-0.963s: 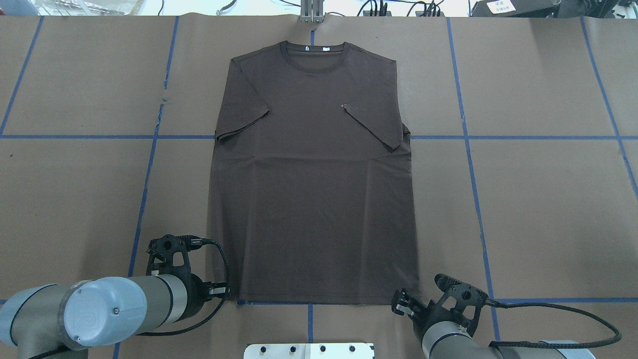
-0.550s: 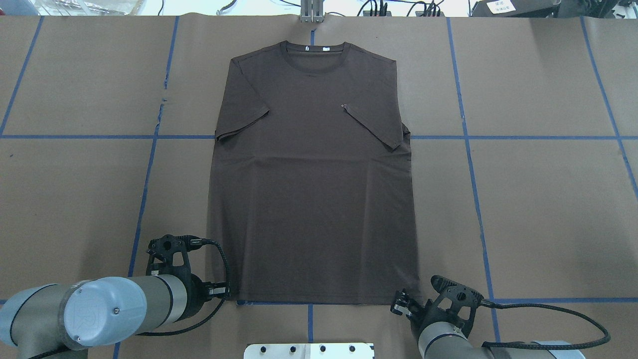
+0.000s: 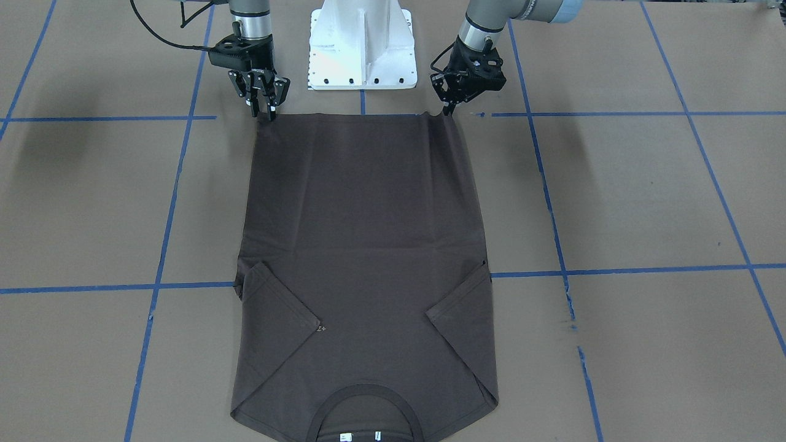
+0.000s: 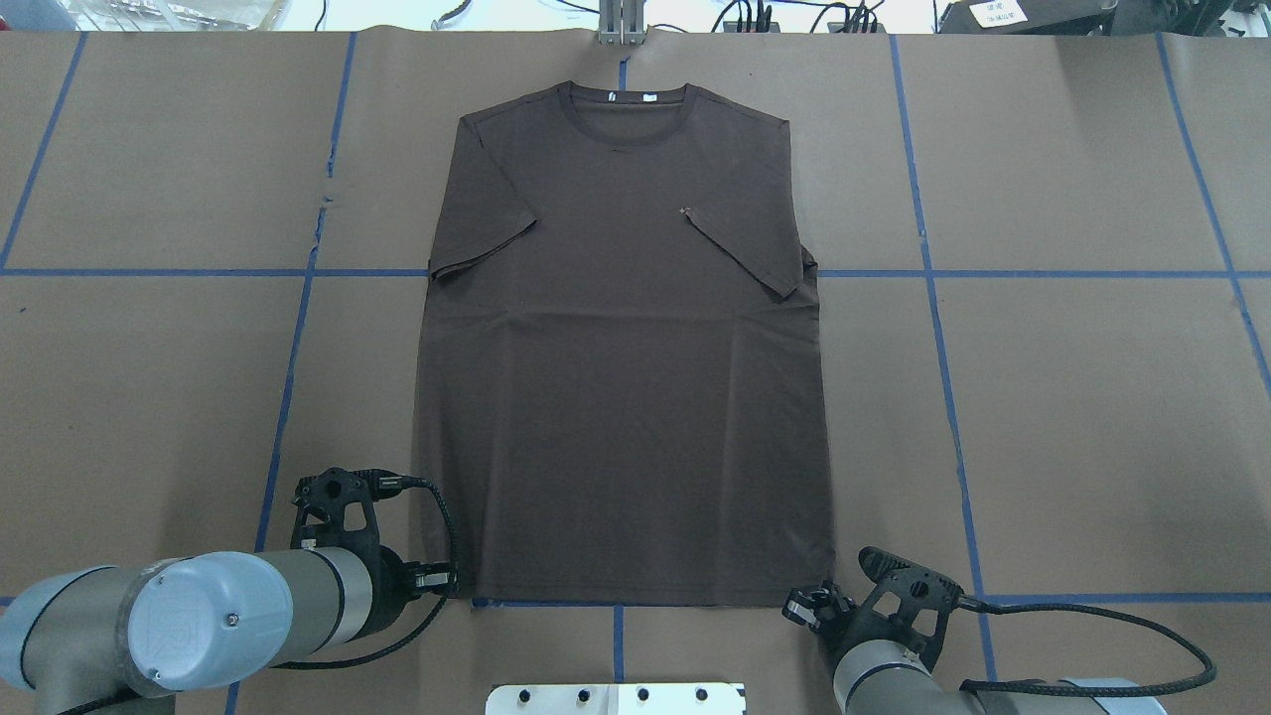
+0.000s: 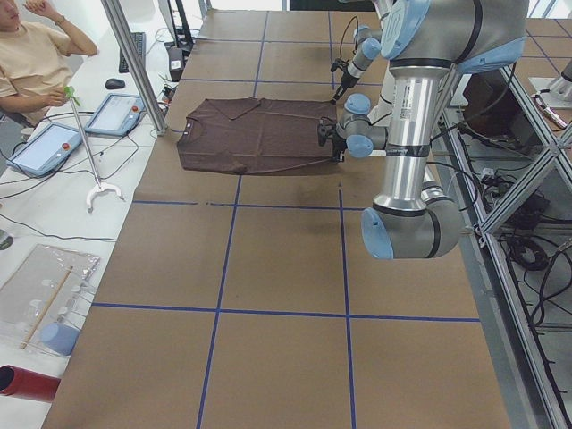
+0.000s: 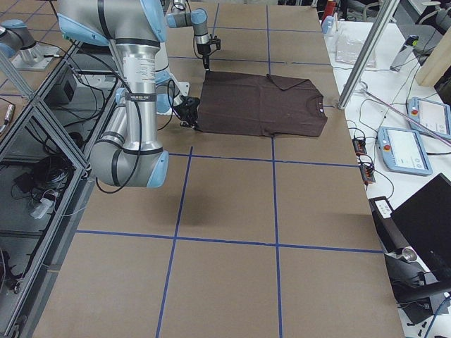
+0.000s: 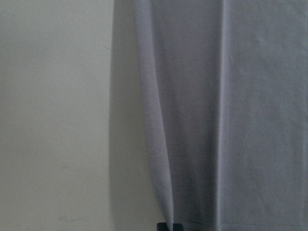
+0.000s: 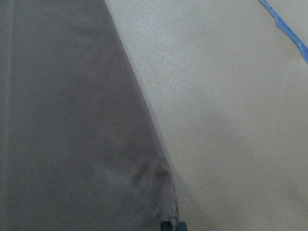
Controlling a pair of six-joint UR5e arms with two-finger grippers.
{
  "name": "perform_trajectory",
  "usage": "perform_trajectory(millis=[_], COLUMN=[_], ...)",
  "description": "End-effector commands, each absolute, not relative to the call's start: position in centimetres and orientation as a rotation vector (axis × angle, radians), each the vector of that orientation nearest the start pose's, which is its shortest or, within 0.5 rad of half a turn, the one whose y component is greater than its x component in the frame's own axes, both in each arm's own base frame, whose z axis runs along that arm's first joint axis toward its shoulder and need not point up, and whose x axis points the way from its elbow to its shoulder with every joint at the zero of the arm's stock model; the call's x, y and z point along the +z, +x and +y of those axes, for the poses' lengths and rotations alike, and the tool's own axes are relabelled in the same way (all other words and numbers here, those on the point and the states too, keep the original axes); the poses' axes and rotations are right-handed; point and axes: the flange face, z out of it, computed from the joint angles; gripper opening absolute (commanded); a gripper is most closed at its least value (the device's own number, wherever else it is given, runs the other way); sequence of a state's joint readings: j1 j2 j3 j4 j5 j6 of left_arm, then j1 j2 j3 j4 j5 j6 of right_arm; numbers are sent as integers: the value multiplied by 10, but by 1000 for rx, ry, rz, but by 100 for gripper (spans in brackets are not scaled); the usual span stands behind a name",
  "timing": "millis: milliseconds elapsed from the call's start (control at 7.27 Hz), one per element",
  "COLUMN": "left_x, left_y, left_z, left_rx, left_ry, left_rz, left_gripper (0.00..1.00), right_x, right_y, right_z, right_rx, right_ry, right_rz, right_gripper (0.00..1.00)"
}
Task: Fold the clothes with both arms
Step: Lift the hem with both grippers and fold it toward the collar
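The shirt lies flat in the middle of the table, with its collar toward the far edge, its hem along the near edge by the robot, and both sleeves turned in over the chest. The left gripper is pressed together on the hem corner on its side. In its wrist view the cloth rises in a ridge that runs into the fingertips. The right gripper sits on the other hem corner and appears to pinch it too, with the fabric puckering toward its tip.

The main risk is a shallow bite. Each grip takes only the very point of a corner, so the cloth could slip out once its weight hangs from it. If the jaws caught only the top layer, the back layer would stay down and the shirt would open like a bag. Arms that travel unevenly would skew the fold, and the loose sleeves could flop out. A fingertip might also snag the paper beneath.

Brown paper covers the table, marked into large squares by blue tape. A white base stands at the near edge. Cables trail beyond the far edge. Past the table's far edge a person sits by control pads and a metal post.
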State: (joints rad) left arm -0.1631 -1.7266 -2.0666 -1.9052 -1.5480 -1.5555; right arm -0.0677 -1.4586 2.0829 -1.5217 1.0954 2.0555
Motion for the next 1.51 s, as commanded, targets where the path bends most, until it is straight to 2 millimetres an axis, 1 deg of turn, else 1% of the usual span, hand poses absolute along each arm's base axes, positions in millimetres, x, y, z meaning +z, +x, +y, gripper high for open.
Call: perform_trajectory(millis=[0, 138, 275, 413, 550, 688, 825, 963, 1100, 1238, 1375], left_x=[316, 309, 276, 234, 190, 163, 150, 154, 159, 156, 155], left_y=[487, 485, 462, 421, 362, 320, 316, 329, 336, 337, 332], left_z=[-217, -217, -214, -199, -184, -173, -172, -179, -203, -239, -277], left_rx=[-146, -145, -143, -103, -77, -55, -49, -56, -96, -93, -93], left_ry=[109, 107, 108, 42, 3, -35, -45, -38, 2, 94, 181], left_rz=[981, 997, 1049, 1065, 1081, 1093, 1094, 1067, 1041, 1024, 997], left_gripper=[0, 0, 0, 0, 0, 0, 0, 0, 0, 0, 0], right_x=[361, 347, 310, 265, 230, 213, 203, 202, 197, 182, 178], right_y=[-508, -499, -465, -421, -378, -352, -352, -352, -357, -359, -360], right_z=[-147, -152, -156, -140, -117, -108, -110, -121, -145, -178, -220], right_rx=[560, 565, 568, 527, 467, 434, 443, 466, 498, 503, 562], right_ry=[265, 261, 256, 223, 182, 156, 153, 166, 206, 239, 236], right_rz=[-774, -798, -808, -826, -853, -871, -890, -889, -885, -888, -863], right_gripper=[0, 0, 0, 0, 0, 0, 0, 0, 0, 0, 0])
